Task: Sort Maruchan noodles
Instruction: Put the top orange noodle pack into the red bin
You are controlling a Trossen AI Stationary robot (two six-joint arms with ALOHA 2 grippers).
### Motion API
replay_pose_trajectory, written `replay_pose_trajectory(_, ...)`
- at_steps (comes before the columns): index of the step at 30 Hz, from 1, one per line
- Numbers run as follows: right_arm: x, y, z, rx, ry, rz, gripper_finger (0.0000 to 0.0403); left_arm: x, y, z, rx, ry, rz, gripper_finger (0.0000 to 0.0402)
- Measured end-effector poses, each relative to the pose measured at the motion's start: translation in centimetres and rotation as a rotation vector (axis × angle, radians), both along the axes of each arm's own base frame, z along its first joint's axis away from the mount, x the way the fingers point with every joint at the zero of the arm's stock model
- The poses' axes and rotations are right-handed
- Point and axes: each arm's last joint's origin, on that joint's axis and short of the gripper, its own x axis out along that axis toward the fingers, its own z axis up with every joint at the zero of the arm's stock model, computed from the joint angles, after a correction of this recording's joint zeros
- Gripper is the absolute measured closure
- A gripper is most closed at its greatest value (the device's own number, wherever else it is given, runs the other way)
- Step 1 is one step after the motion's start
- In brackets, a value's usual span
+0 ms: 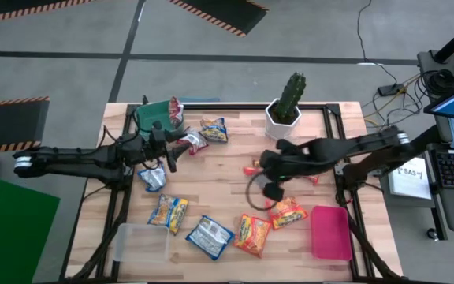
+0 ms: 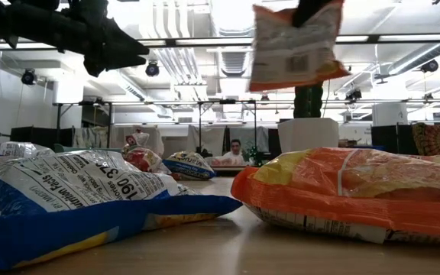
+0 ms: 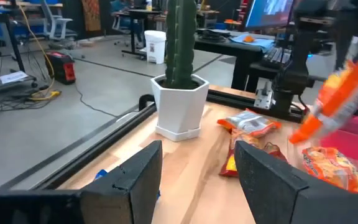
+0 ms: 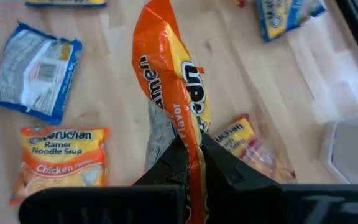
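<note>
- We see an orange ramen packet (image 4: 173,81) hanging edge-up above the table, pinched in our right gripper (image 4: 191,152), whose fingers are clenched on its upper edge.
- Below that gripper lie a Chicken Flavor packet (image 4: 61,155) and a blue packet (image 4: 33,71); the pink tray (image 1: 329,233) sits near.
- Our left gripper (image 3: 197,168) hovers released, empty, facing the cactus (image 3: 180,43).

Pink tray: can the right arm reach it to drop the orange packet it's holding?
Probably yes. The pink tray lies bare just beside the right tool, which is shut on the orange packet; nothing stands between them.
</note>
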Motion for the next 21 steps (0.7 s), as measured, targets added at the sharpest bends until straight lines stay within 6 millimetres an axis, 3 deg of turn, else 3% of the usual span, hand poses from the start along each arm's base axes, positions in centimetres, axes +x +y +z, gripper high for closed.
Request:
replay_pose_trajectory(7, -4.5, -1.0, -0.6, 0.018, -0.127, -0.063, 0.0390, 0.0, 0.0, 0.0, -0.013, -0.007, 0.002, 0.0216)
replay_pose_trajectory(14, -7.2, -1.6, -1.4, 0.072, -0.259, -0.085, 0.0390, 0.0, 0.0, 0.0, -0.012, -0.009, 0.003, 0.0216)
replay_pose_trajectory(21, -9.2, -0.6, -1.6, 0.460, -0.149, 0.057, 0.0390, 0.0, 0.0, 0.1, -0.011, -0.021, 0.006, 0.0216)
